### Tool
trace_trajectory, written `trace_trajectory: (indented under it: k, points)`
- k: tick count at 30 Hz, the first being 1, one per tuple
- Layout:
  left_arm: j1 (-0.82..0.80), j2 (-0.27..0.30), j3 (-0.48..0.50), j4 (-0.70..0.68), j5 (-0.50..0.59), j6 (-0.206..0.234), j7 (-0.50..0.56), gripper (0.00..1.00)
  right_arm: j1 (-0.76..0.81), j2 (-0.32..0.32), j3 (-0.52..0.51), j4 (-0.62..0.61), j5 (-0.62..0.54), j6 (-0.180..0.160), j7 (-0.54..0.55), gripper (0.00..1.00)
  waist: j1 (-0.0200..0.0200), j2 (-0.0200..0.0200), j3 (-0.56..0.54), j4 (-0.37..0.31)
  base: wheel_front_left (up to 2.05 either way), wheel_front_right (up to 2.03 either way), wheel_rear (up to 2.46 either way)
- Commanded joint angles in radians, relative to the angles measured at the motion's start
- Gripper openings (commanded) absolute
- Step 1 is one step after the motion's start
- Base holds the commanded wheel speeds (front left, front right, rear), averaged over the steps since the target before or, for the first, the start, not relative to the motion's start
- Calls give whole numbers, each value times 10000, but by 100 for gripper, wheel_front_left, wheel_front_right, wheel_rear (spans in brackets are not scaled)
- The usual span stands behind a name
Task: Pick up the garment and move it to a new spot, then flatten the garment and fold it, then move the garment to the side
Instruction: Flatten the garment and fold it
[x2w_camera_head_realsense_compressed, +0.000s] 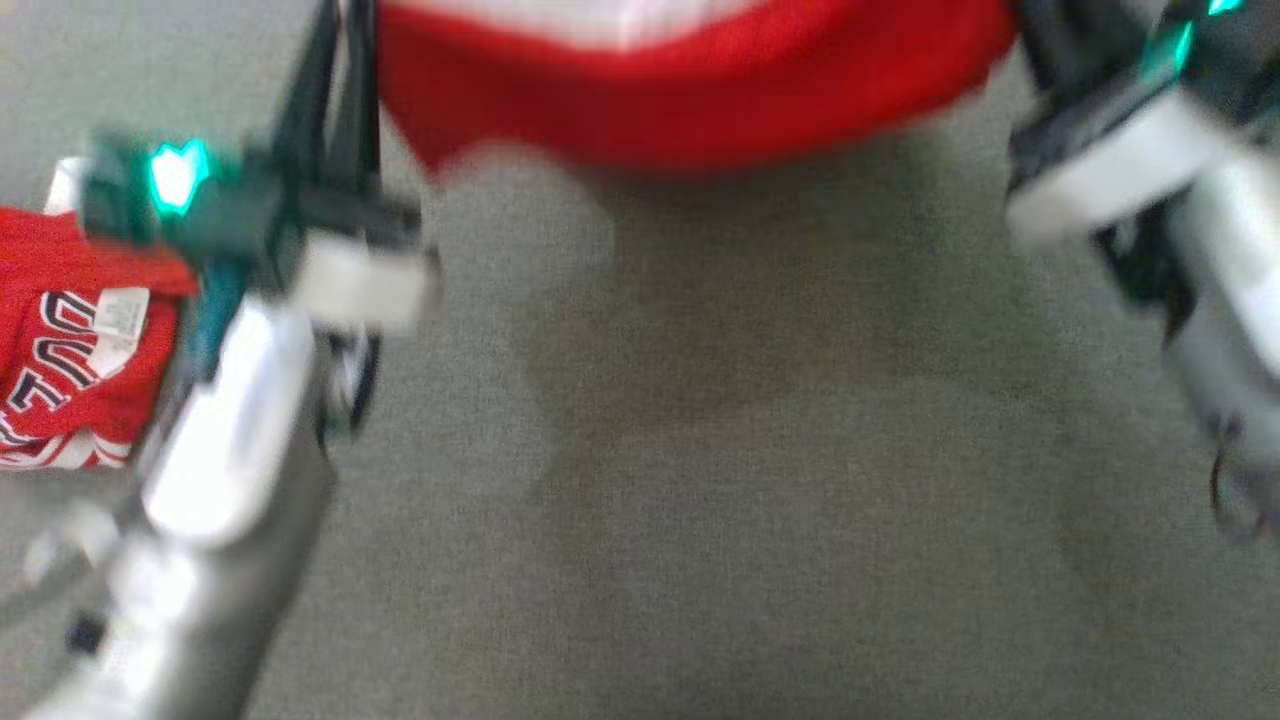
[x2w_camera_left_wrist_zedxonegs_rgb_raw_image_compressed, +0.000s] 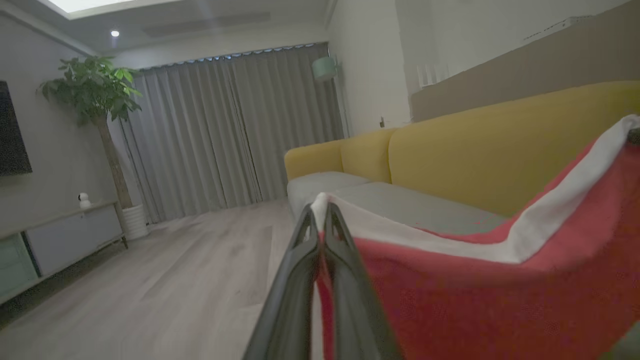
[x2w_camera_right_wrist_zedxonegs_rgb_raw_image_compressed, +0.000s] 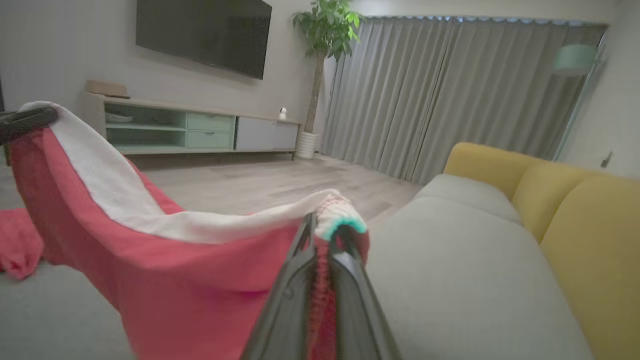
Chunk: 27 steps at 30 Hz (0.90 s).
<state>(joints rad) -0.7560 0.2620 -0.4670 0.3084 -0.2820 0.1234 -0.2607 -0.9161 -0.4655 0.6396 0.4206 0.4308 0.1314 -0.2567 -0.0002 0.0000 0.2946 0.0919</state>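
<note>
Red garment (x2w_camera_left_wrist_zedxonegs_rgb_raw_image_compressed: 475, 300) hangs stretched between left gripper (x2w_camera_left_wrist_zedxonegs_rgb_raw_image_compressed: 320, 214) and right gripper (x2w_camera_right_wrist_zedxonegs_rgb_raw_image_compressed: 325, 231). Both are clamped on its white-edged corners, long axis gripper-to-gripper, above the grey sofa seat (x2w_camera_right_wrist_zedxonegs_rgb_raw_image_compressed: 460, 280).

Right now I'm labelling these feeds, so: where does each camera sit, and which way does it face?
Head: on the head, looking down at the grey seat; left forearm and right forearm show, garment hanging between them.
Left wrist: on the left arm, facing curtains and sofa along the shut left end effector.
Right wrist: on the right arm, facing the TV along the shut right end effector.
Shared: both wrist views show the garment, curtains, sofa, plant.
</note>
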Motion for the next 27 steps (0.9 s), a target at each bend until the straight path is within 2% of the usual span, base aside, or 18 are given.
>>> trace_trajectory:
  k: [1, 7, 12, 19, 27]
  points:
    - [264, 218, 646, -551, -31, 22, -9, 0, 564, -158, -83, -427, 195, -7, -49, 0, 2, 0, -275, -18, 0, 0, 0]
    - [3538, -336, 1666, -1277, -13, -170, -10, 0, 3745, -66, -494, -1182, 542, -7, -50, 0, 2, 0, -1071, -55, 0, 0, 0]
    - [5490, -809, 2350, -1592, 320, -554, -10, 0, 5906, 319, -1164, -1781, 518, -7, -50, 0, 2, 0, -1752, -92, 0, 0, 0]
    - [7491, -1378, 3157, -1760, 706, -1081, -10, 0, 8050, 863, -1794, -2431, 450, -7, -50, 0, 2, 0, -2597, -239, 0, 0, 0]
    - [8751, -1792, 3607, -1897, 1073, -1609, -10, 0, 9619, 1043, -2074, -2852, 523, -7, -51, 0, 2, 0, -2988, -373, 0, 0, 0]
